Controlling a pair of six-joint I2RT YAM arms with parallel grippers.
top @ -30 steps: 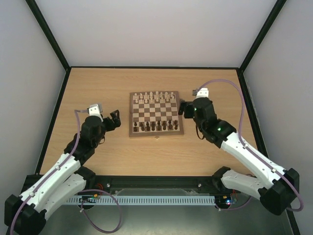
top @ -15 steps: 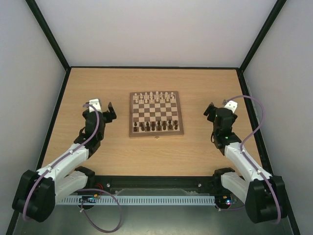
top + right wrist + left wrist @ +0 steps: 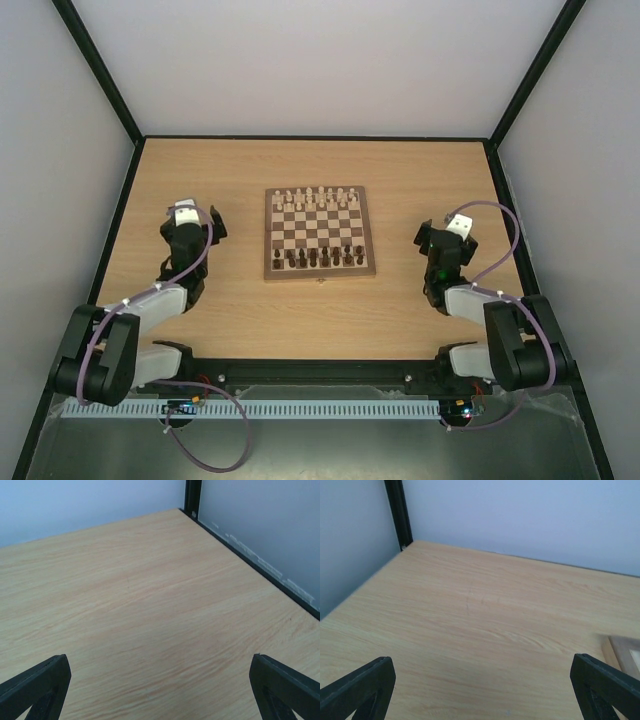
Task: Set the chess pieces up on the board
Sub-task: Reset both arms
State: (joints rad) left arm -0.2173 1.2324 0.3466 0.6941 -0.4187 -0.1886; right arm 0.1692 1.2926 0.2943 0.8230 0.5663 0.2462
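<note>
The board lies in the middle of the table. The dark chess pieces stand in its two near rows, and cream-white pieces fill the two far rows. My left gripper is left of the board, well apart from it and open. In the left wrist view its jaws span bare tabletop, with a board corner at the right edge. My right gripper is right of the board, also apart and open. In the right wrist view it holds nothing over bare wood.
A black frame and pale walls close the table on three sides. In the right wrist view a black frame rail runs along the right table edge. Both arms are folded back near their bases.
Both arms have drawn back from the board and folded. The right gripper left the board's right edge and moved right; the left moved left. Both stayed open.
</note>
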